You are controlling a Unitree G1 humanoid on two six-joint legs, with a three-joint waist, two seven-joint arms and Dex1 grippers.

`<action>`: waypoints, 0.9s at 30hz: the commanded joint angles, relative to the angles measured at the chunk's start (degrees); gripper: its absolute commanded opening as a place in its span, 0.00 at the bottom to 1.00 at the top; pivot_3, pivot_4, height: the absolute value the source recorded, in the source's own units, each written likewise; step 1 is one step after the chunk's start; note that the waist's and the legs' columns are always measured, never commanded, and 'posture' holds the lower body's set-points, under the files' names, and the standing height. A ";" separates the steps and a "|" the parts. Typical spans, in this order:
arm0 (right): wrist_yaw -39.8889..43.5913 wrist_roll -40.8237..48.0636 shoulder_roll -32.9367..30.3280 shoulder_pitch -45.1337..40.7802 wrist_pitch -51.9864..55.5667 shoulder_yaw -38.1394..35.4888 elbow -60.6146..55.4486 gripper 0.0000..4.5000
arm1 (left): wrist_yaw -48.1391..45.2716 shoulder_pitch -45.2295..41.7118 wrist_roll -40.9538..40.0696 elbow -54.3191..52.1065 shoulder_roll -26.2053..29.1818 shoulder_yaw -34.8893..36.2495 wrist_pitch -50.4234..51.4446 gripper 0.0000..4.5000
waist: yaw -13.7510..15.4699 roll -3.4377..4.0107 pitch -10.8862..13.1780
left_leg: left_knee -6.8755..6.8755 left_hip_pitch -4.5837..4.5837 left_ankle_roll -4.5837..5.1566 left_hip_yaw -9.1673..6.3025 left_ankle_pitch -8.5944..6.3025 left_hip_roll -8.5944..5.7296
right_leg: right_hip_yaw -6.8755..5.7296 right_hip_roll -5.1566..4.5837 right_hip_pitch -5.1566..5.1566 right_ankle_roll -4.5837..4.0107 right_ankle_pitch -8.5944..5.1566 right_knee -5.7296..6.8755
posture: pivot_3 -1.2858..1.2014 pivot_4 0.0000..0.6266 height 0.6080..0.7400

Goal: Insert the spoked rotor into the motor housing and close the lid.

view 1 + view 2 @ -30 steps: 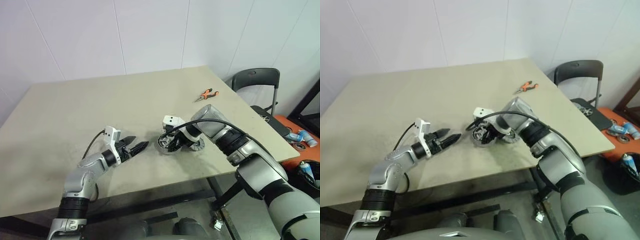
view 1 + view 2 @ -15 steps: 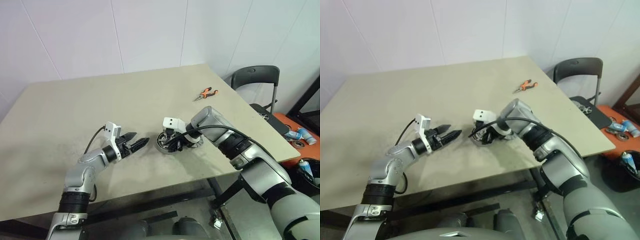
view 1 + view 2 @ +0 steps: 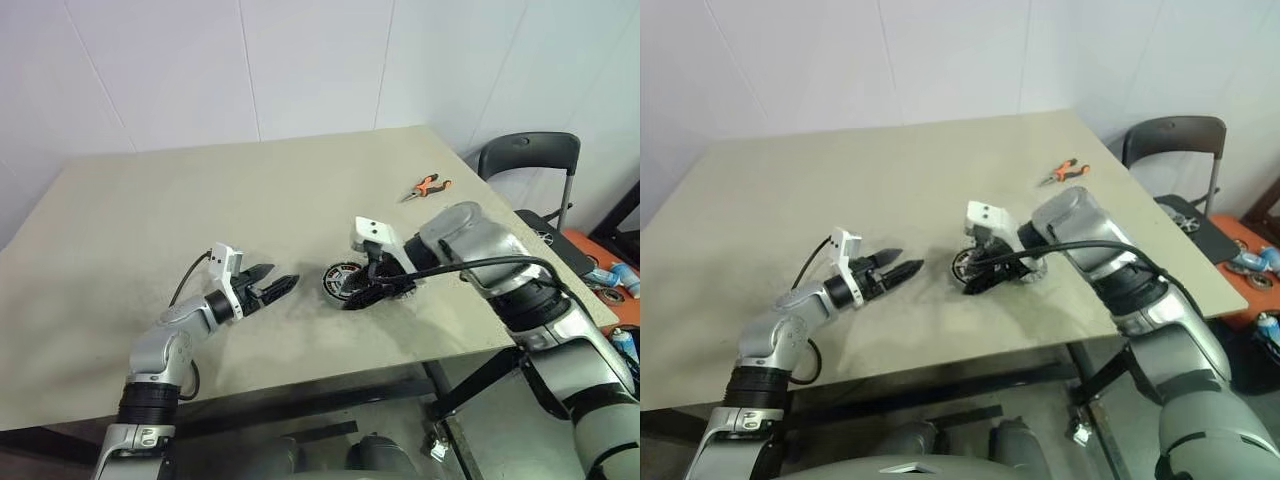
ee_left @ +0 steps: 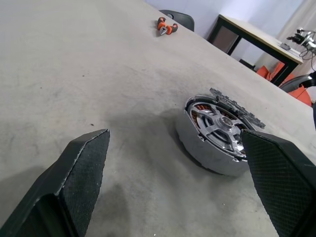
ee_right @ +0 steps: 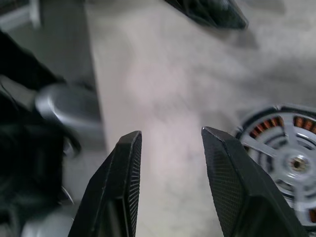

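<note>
Left wrist view: spoked rotor point(image 4: 220, 129) seated (flush) in motor housing point(image 4: 190, 140).

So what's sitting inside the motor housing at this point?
The spoked rotor lies in the motor housing, with copper windings showing between its spokes. The lid lies behind the housing, partly hidden. Whether the rotor is fully seated cannot be told.

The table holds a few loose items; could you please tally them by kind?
Motor housing: 1
Spoked rotor, sitting in the housing: 1
Lid, lying behind the housing: 1
Orange-handled pliers: 1
Total: 4
</note>
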 commanded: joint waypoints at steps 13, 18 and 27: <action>-43.18 -0.63 26.76 28.29 28.12 -54.87 -27.34 0.45 | -5.18 -6.73 1.01 4.80 2.48 -2.06 0.50 1.00 | 1.64 -0.03 -0.05 | 0.00 -0.01 0.02 0.18 -0.02 0.00 | 0.15 0.01 -0.14 -0.03 0.00 0.11 | 0.52 0.00 1.00; -48.40 -0.13 31.00 29.07 28.46 -61.05 -26.68 0.45 | -6.73 -9.45 1.83 7.14 2.18 -3.34 0.39 1.00 | 1.49 0.07 -0.06 | 0.00 0.02 0.02 0.25 -0.02 0.00 | 0.23 0.02 -0.14 -0.03 0.00 0.14 | 0.52 0.00 1.00; -53.96 1.48 38.91 30.27 27.80 -61.99 -25.57 0.45 | -8.52 -10.99 2.63 8.72 2.59 -3.21 0.21 1.00 | 1.51 0.08 -0.06 | -0.04 0.02 0.01 0.26 -0.01 0.02 | 0.24 0.03 -0.17 -0.04 0.00 0.16 | 0.52 0.00 1.00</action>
